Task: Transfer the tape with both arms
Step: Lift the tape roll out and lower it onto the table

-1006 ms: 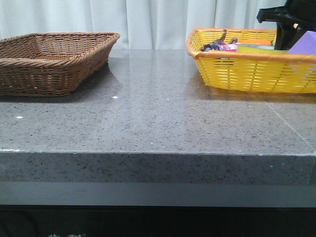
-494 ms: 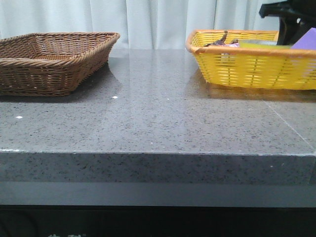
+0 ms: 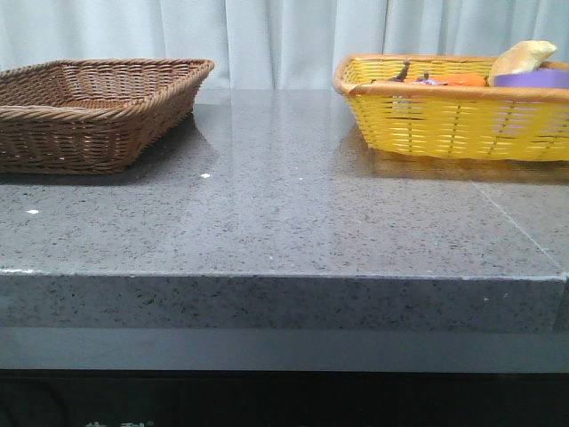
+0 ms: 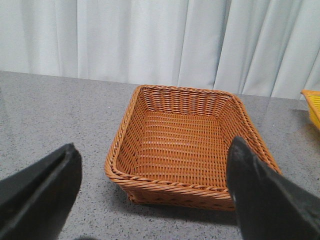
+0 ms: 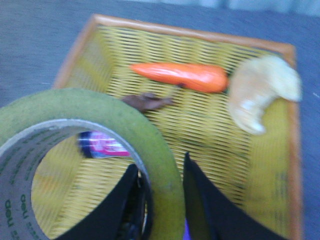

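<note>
Gone from the front view is the right arm that stood over the yellow basket 1 second ago. Its end effector pinches the tape by the roll's wall, above that basket. Left end effector is spread wide, facing the brown basket on the bench.
</note>
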